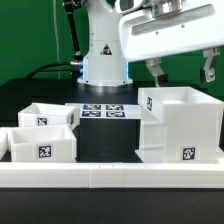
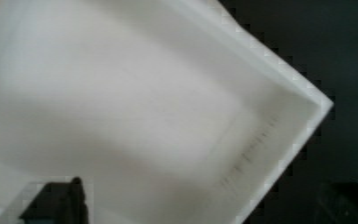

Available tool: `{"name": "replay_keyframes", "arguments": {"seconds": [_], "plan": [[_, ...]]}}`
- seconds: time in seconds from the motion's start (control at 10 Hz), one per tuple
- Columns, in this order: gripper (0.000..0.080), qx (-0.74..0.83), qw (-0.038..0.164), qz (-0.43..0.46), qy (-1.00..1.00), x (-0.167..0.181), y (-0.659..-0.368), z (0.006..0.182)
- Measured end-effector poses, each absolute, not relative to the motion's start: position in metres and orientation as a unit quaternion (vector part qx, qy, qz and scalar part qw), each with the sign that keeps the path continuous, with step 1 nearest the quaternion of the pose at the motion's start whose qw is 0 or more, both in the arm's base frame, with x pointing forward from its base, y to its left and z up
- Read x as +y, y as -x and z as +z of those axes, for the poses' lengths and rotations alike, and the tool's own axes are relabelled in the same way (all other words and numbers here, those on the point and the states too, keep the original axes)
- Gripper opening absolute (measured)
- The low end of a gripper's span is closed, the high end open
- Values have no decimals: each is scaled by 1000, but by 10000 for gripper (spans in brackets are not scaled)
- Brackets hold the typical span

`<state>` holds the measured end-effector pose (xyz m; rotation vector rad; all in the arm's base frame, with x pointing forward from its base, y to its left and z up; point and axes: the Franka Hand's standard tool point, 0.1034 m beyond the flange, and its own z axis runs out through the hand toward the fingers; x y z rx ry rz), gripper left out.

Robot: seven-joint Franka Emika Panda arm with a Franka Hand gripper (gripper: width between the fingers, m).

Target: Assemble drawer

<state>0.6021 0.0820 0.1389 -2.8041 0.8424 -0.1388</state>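
Note:
The white boxy housing stands on the table at the exterior view's right, open side up, with a square tag low on its front. Two small open-top trays sit at the left: one further back and one nearer, each tagged. My gripper hangs just above the housing, open and empty, with one finger over its inside and the other out past its wall. In the wrist view the housing fills the picture, blurred. Two dark fingertips show at the bottom edge, and the gripper holds nothing.
The marker board lies flat behind the trays, in front of the robot base. A long low white rail runs across the table's front edge. The table top is black.

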Motion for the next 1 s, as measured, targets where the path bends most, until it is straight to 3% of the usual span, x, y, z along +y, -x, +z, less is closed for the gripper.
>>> {"name": "replay_keyframes", "arguments": {"seconds": [0.2,0.7,1.0], "plan": [[649,116,70,-56,989,72,-598,139],[649,-97,53,-65,992,65,-595,136],[649,-149,33,-67,986,10,-585,142]]}}
